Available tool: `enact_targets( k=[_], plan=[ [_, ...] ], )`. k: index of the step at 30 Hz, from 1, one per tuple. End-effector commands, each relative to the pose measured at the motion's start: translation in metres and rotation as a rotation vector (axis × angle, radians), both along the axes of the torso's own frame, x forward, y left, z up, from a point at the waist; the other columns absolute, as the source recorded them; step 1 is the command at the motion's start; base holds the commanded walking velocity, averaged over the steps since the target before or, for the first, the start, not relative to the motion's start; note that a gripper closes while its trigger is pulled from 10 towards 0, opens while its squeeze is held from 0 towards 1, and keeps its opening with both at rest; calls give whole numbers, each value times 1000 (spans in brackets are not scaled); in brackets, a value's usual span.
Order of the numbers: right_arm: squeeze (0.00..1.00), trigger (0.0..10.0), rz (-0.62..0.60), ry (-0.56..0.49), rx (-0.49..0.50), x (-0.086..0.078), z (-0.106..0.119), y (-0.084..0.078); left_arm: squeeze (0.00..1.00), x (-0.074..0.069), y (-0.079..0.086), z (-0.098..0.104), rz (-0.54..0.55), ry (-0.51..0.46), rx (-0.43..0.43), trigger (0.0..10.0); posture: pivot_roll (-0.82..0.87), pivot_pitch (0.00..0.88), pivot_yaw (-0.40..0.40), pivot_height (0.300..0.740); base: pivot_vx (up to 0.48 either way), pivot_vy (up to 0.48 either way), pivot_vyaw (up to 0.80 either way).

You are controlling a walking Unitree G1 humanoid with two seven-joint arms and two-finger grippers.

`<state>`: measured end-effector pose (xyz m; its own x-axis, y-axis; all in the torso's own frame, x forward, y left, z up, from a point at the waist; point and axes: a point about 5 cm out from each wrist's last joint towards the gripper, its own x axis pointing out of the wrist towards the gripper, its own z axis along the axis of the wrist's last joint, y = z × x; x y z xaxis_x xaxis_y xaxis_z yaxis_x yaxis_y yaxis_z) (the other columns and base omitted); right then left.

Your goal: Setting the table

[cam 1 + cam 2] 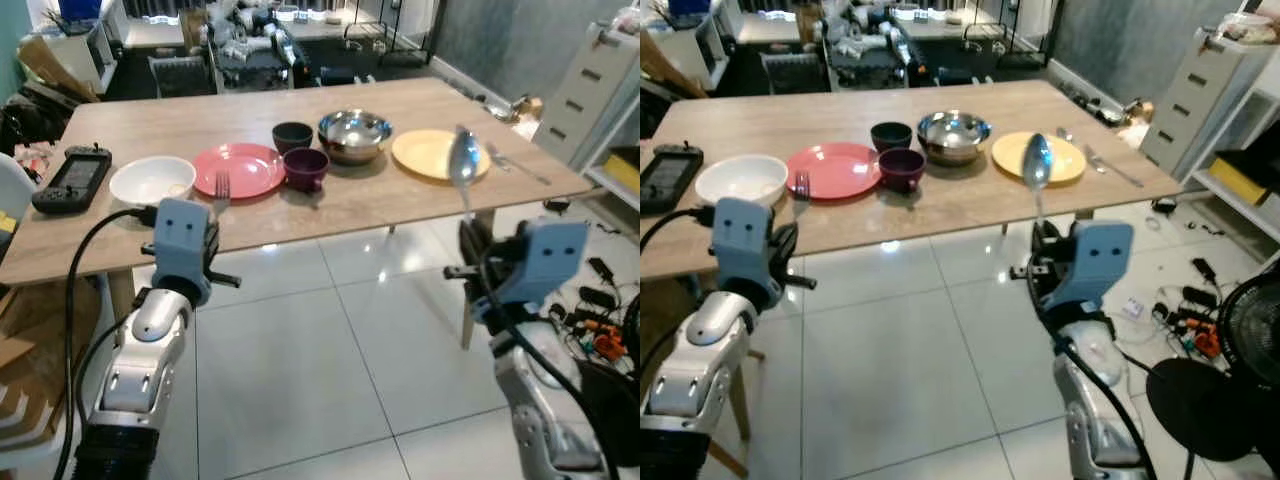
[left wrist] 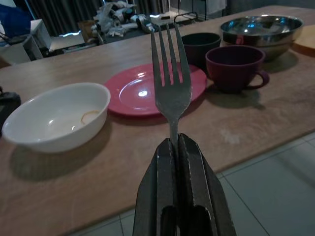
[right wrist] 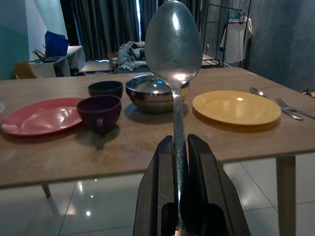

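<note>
Standing short of the table (image 1: 300, 215), we are pinching a fork (image 2: 171, 83) in our left gripper (image 2: 178, 147) and a spoon (image 3: 173, 49) in our right gripper (image 3: 180, 145), both pointing forward, so we should be lowering them flat beside the plates ahead.

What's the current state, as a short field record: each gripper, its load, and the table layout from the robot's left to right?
left gripper: fingers shut on fork, tines forward, short of the table edge
right gripper: fingers shut on spoon, bowl end forward
table: wooden, robot standing in front of it
layout, left to right: white bowl, pink plate, purple mug with dark cup behind it, steel bowl, yellow plate
already laid: a spoon and fork right of the yellow plate
far left: black handheld device
</note>
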<state>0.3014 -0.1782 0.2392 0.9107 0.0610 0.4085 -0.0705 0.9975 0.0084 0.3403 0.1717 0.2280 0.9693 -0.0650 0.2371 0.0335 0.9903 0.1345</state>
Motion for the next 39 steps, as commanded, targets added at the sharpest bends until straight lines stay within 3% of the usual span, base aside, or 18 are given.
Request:
enact_targets(
  k=[1, 11, 21, 25, 32, 39],
  plan=[
    [0, 10000, -17, 4, 0, -1, -2, -4, 0, -1, -2, -3, -5, 12, -1, 10000, 44, 142, 80, 740, 480, 0, 0],
    [0, 10000, 0, 0, -1, 0, 0, 1, 0, -2, -2, -3, -1, 11, -4, 10000, 47, 147, 77, 740, 480, 0, 0],
    [0, 10000, 99, -4, -8, 2, 3, 26, 0, -2, -2, -3, 3, 10, -10, 10000, 51, 150, 71, 740, 480, 0, 0],
    [0, 10000, 138, -1, 15, 5, 5, 43, 0, -3, 0, -2, 8, 9, -8, 10000, 54, 148, 73, 740, 480, 0, 0],
    [0, 10000, 203, -8, 26, 2, 6, 57, 0, -3, -1, -2, 3, 11, -13, 10000, 58, 144, 74, 740, 460, 0, 0],
    [0, 10000, 221, -2, 27, 2, 5, 59, 0, -3, 1, -3, 12, 15, -13, 10000, 62, 139, 74, 740, 239, 0, 0]
  ],
)
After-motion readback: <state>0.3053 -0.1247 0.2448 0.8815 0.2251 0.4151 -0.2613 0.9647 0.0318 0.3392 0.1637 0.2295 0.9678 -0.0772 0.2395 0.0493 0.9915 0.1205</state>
